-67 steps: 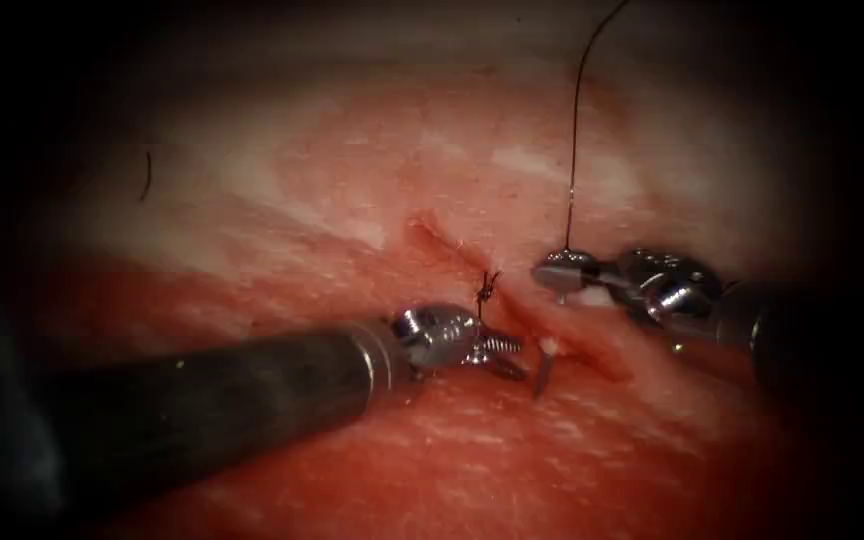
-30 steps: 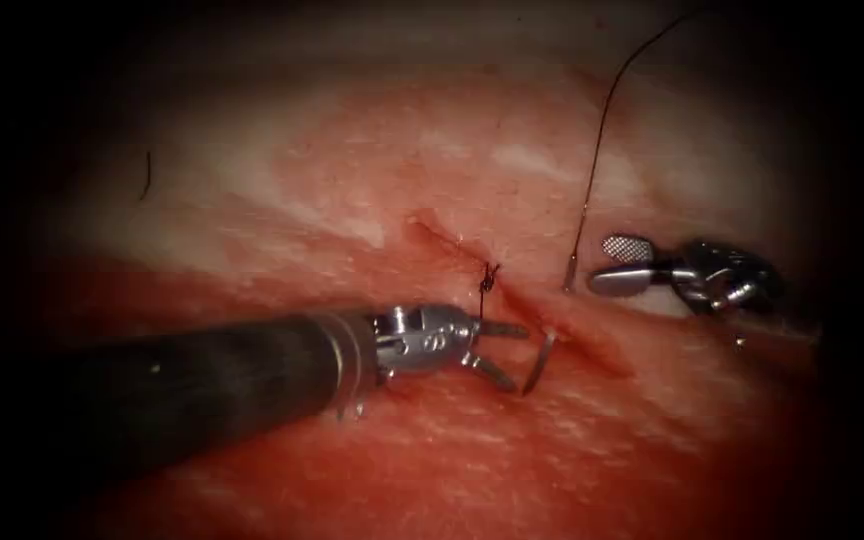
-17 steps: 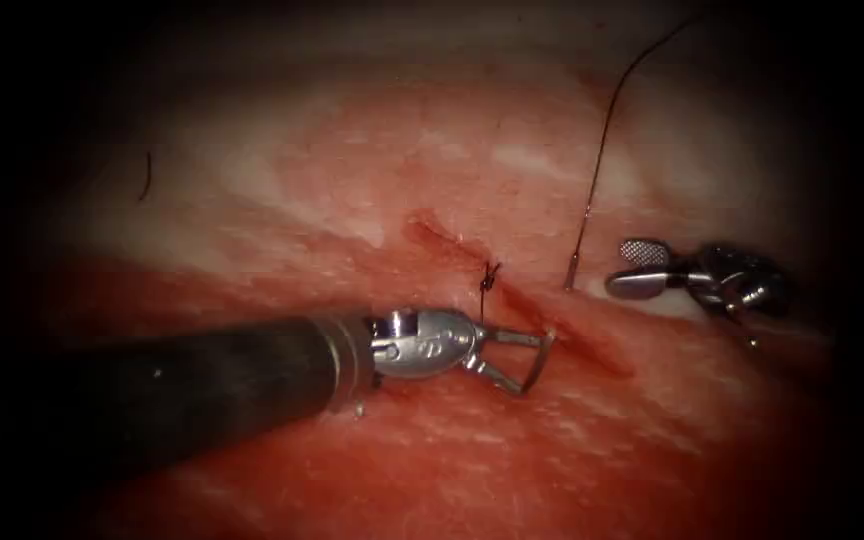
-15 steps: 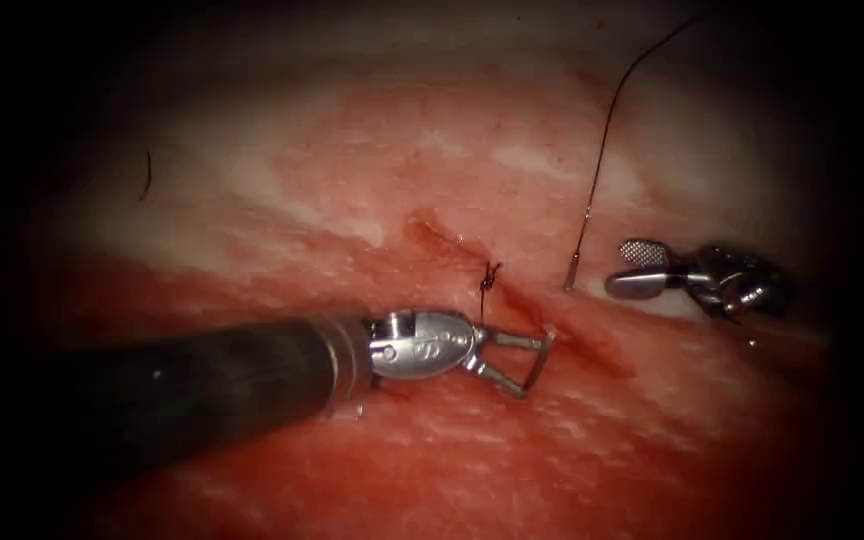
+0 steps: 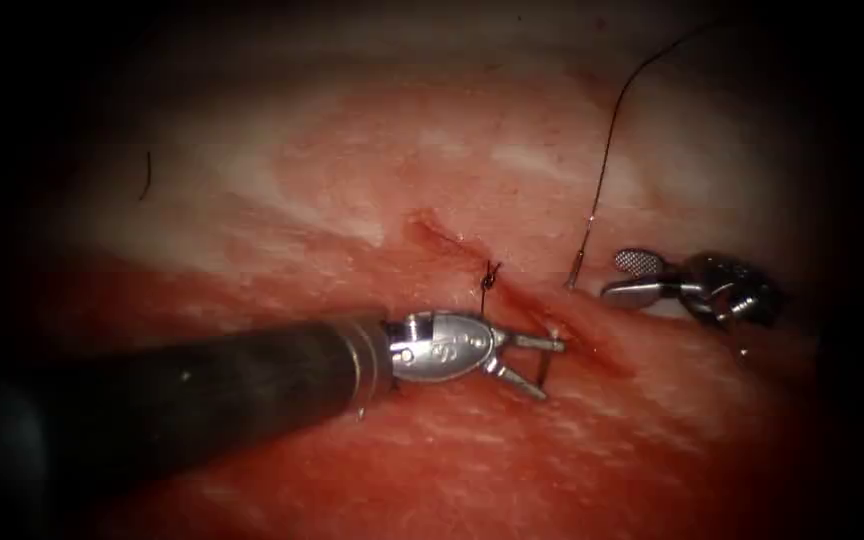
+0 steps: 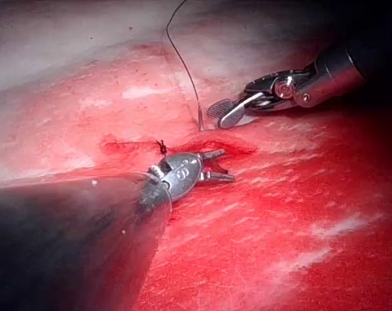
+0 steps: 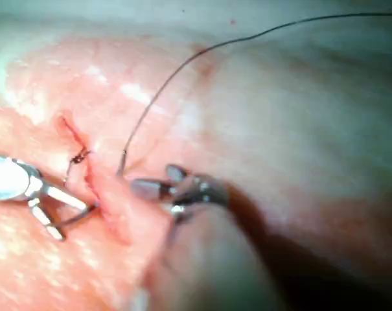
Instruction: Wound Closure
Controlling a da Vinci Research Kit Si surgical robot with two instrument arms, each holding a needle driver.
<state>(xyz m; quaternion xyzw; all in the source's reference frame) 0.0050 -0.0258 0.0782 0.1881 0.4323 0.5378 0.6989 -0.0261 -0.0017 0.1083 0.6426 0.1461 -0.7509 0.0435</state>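
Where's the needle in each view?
Endoscope: needle through the tissue, tip left of the cut between left tool's open jaws, tail right, beside right tool's open, empty jaws.
Left wrist: tail beside right tool.
Right wrist: tail beside right tool.
Shared landmark: knot on cut.

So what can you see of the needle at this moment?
The needle looks like thin, curved grey metal. Its pointed end stands out of the tissue on the left of the cut, between the open jaws of the left tool; whether they touch it I cannot tell. Its tail end sticks out on the right of the cut, with the dark thread running up from it. The stretch between is buried in the tissue. The right tool is open beside the tail, holding nothing.
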